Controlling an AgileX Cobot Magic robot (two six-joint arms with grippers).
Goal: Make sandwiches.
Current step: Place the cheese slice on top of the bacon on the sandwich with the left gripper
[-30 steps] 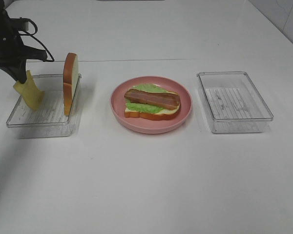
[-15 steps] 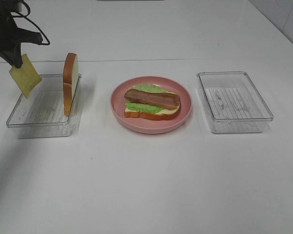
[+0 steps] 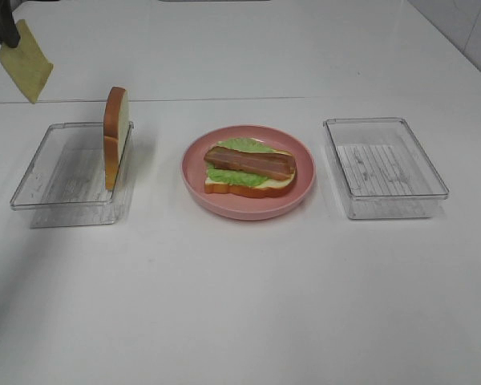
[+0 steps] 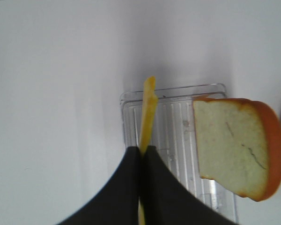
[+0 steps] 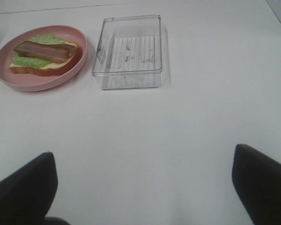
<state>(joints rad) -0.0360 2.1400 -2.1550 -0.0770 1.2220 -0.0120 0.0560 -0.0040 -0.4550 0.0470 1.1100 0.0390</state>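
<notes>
Sandwich: the open stack [image 3: 248,170] sits on the pink plate [image 3: 303,154], mid-table. It has bottom bread, lettuce and a meat strip on top, with no cheese and no lid yet.
Cheese slice [image 3: 26,62]: up in the air at the far left, above and beyond the left tray [image 3: 44,199], well apart from the plate.
Top bread [image 3: 115,136]: standing on edge inside the left tray, against the wall nearest the plate.
Step in hand: looks like the cheese carry, with the slice picked but not placed.
Next move: needs a swing across to the plate, then the slice laid flat over the meat and let go. A thin dangling slice could land skewed.
Left gripper [image 4: 144,154]: jaws pressed together, pinching the cheese slice by one edge while the rest hangs free.
Right gripper [image 5: 143,152]: fingers spread wide with nothing between them, over bare table near the right tray [image 5: 126,79].
</notes>
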